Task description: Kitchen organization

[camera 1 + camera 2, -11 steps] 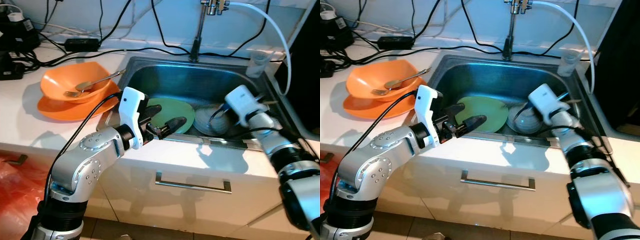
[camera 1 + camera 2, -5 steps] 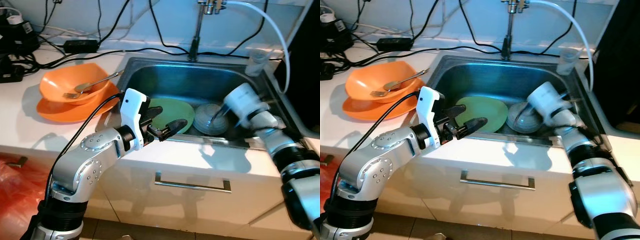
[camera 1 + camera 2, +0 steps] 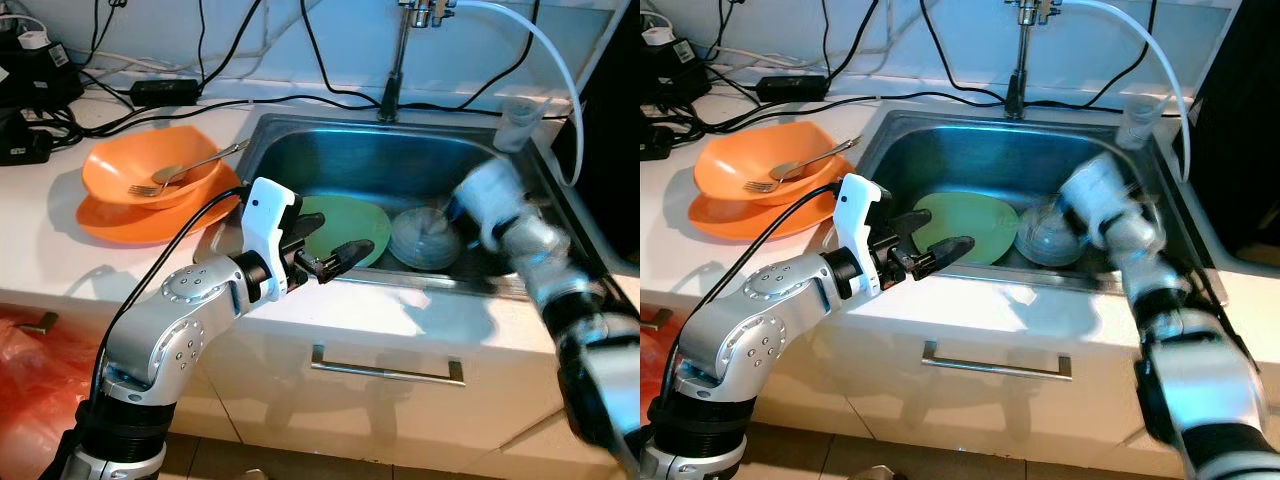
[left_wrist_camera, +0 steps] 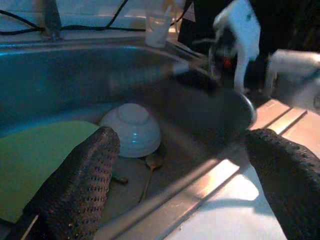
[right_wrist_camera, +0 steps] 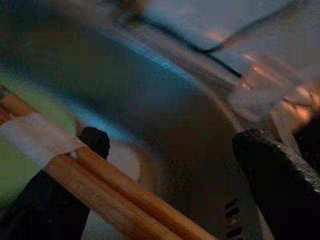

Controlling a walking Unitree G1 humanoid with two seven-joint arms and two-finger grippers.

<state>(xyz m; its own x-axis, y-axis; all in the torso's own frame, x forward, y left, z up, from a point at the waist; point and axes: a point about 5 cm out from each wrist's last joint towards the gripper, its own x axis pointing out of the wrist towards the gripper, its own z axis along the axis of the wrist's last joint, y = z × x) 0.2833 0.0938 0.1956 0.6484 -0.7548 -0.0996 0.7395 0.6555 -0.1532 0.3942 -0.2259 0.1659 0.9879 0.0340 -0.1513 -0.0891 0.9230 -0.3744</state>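
L gripper (image 3: pixel 335 252): black fingers spread wide, holding nothing, hovering over front rim of stainless steel sink (image 3: pixel 420 285), just above round green plate (image 3: pixel 345 228) lying flat in basin. R gripper (image 5: pixel 165 170): fingers apart, pair of taped wooden chopsticks (image 5: pixel 100 187) lying against one finger; firm grip – can't tell. R arm blurred, beside upturned white ribbed bowl (image 4: pixel 131 129). Orange bowl w/ fork (image 3: pixel 150 172) on counter, L of sink.

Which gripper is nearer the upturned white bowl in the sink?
The right. The right gripper reaches into the sink right at the bowl. The left gripper hovers over the green plate at the sink's front edge, farther from the bowl.
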